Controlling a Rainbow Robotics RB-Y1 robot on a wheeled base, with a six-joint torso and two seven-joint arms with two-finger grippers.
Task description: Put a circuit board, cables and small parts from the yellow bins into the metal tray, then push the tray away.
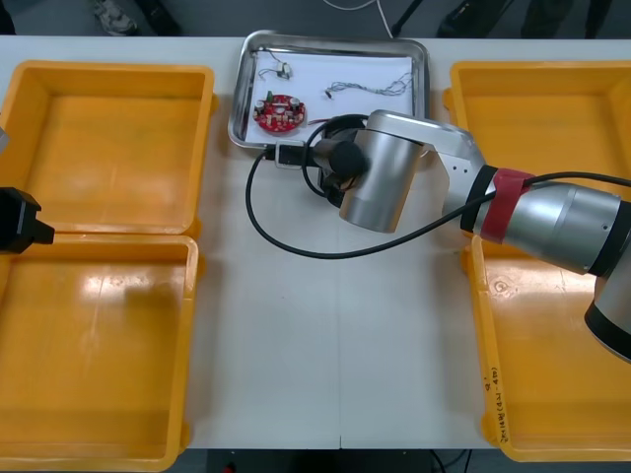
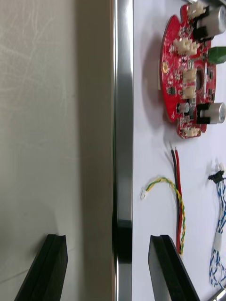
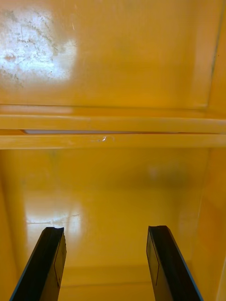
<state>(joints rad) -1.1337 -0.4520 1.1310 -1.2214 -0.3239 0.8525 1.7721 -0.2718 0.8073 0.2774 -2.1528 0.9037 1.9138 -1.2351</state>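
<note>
The metal tray [image 1: 335, 41] stands at the table's far middle, white inside. In it lie a round red circuit board [image 1: 280, 111] and a thin cable [image 1: 370, 87]. My right arm [image 1: 380, 182] reaches over the tray's near rim. In the right wrist view my right gripper [image 2: 108, 268] is open, one finger over the table and the other over the tray, with the shiny rim [image 2: 123, 117] running between them. Past the fingers lie the circuit board [image 2: 188, 70], a red and black cable, a yellow and green cable and a blue and white cable [image 2: 219, 235]. My left gripper [image 3: 106, 268] hangs open over bare yellow bins.
Two yellow bins [image 1: 108, 128] stand at the left and two more [image 1: 552, 108] at the right. My left arm [image 1: 20, 222] is parked at the left edge. A black cable [image 1: 286, 246] loops over the table from my right wrist.
</note>
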